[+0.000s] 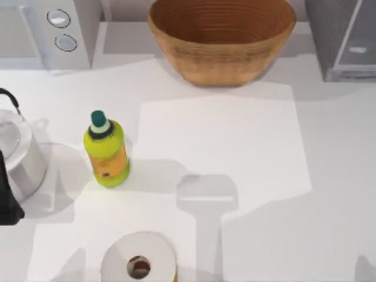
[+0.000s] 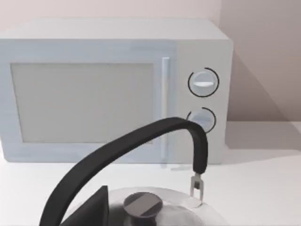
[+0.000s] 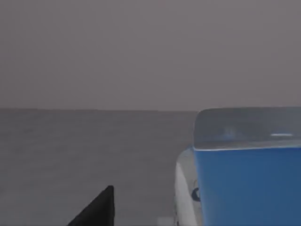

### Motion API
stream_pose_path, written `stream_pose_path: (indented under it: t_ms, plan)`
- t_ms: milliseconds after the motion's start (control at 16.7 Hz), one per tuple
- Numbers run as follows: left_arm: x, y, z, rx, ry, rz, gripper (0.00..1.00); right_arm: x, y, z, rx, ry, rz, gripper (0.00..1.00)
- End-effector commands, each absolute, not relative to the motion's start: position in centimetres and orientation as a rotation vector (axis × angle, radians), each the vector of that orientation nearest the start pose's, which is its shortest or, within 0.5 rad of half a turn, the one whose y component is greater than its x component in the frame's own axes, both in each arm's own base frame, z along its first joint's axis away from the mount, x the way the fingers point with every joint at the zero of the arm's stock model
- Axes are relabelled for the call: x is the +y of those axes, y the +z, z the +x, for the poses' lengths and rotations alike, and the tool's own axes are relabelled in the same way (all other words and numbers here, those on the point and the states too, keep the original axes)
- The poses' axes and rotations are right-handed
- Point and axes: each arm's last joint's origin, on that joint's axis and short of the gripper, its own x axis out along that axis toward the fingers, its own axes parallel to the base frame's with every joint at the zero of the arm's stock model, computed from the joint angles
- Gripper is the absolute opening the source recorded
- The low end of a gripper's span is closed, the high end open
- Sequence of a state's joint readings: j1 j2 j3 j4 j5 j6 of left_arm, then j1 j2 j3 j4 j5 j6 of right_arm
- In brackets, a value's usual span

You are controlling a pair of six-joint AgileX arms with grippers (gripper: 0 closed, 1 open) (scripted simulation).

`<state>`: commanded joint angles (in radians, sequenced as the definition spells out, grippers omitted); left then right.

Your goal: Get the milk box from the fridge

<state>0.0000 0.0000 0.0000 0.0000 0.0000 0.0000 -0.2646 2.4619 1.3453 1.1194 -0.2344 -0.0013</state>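
A white tabletop (image 1: 329, 176) runs under everything, and its widest bare stretch lies at the middle and the right, from below the woven basket (image 1: 221, 36) down to the near edge. The fridge (image 1: 343, 38) stands at the far right corner, cut off by the frame, with its speckled grey side and pale front partly seen. At the far left sits the white microwave (image 1: 47, 32) with two round dials, also cropped. A steel kettle (image 1: 14, 155) hugs the left edge, with a dark piece of the left arm (image 1: 7, 202) just over it; whether the left tool is wide or narrow cannot be told. The yellow-green bottle (image 1: 106, 151) stands upright, well apart from the kettle, and a paper roll (image 1: 140, 262) is clipped by the near edge.

In the right wrist view the surroundings are dim grey. The milk box (image 3: 244, 179) with its blue face fills one corner, very close to the camera and cut off by the frame. One dark fingertip (image 3: 96, 212) of the right tool pokes in beside it, apart from the carton; the tool's spread cannot be told.
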Motion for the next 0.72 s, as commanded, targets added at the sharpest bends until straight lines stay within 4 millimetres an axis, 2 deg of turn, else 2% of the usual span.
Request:
stream_pose_path:
  t_ms: [660, 720]
  plan:
    - [-0.12, 16.00, 10.57, 0.000, 0.000, 0.000, 1.00, -11.58, 7.14, 47.61, 0.000, -0.002, -0.012, 0.02]
    - [-0.12, 16.00, 10.57, 0.000, 0.000, 0.000, 1.00, -11.58, 7.14, 47.61, 0.000, -0.002, -0.012, 0.00]
